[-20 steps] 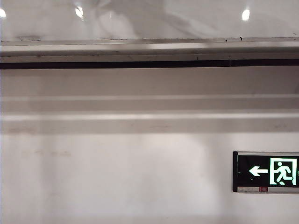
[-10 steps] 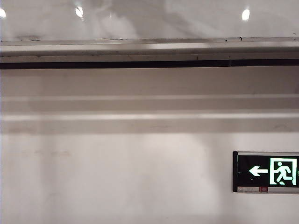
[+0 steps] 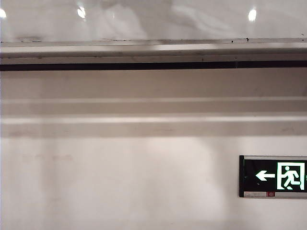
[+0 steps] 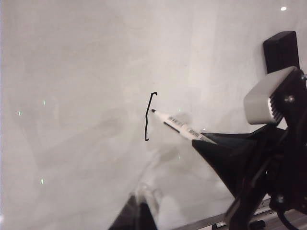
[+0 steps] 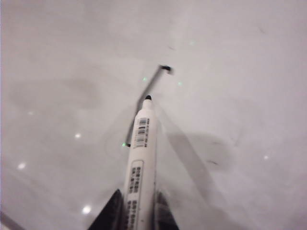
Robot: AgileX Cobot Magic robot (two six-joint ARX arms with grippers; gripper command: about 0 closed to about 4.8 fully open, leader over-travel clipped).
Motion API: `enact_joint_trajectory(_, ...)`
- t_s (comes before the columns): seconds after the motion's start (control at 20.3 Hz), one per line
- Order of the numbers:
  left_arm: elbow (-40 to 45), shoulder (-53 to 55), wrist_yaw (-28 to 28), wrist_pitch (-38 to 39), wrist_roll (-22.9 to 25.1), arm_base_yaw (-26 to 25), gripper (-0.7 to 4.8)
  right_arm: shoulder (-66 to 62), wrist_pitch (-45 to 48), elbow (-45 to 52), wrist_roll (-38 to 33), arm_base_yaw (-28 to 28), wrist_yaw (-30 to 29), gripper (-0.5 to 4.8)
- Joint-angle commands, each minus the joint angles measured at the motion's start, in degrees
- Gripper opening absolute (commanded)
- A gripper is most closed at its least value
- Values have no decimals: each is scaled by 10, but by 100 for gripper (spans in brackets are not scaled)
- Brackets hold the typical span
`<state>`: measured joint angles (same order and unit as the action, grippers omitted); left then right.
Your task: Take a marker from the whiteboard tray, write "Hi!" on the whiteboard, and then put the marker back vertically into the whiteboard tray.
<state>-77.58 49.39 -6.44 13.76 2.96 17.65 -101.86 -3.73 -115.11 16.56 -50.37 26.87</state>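
Neither arm shows in the exterior view: only a strip of the whiteboard at twelve o'clock, the whiteboard tray beneath it, the wall and an exit sign at four o'clock.

In the right wrist view we see the right hand cut off at the edge, its dark fingers closed on the marker. The pen is uncapped, its tip right by the board beside a thin black stroke, blurred here.

The left wrist view shows that stroke sharply, with the right hand reaching in from four o'clock. Of the left hand only a blurred bit shows at six o'clock; we cannot tell how wide it stands.
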Motion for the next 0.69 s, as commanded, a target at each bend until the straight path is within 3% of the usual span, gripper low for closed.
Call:
enact_joint_trajectory(0.05,-2,-2,-3,-5,0,0,-5,0,11,-2,0,4,-10,-1)
enact_joint_trajectory(0.39,-2,-2,-3,-5,0,0,-5,0,9,-2,0,5,-3,-1)
enact_joint_trajectory(0.49,-2,-2,-3,-5,0,0,-5,0,8,-2,2,5,40,-1)
enact_joint_trajectory(0.69,-2,-2,-3,-5,-2,0,-5,6,-9,-2,4,7,73,-1)
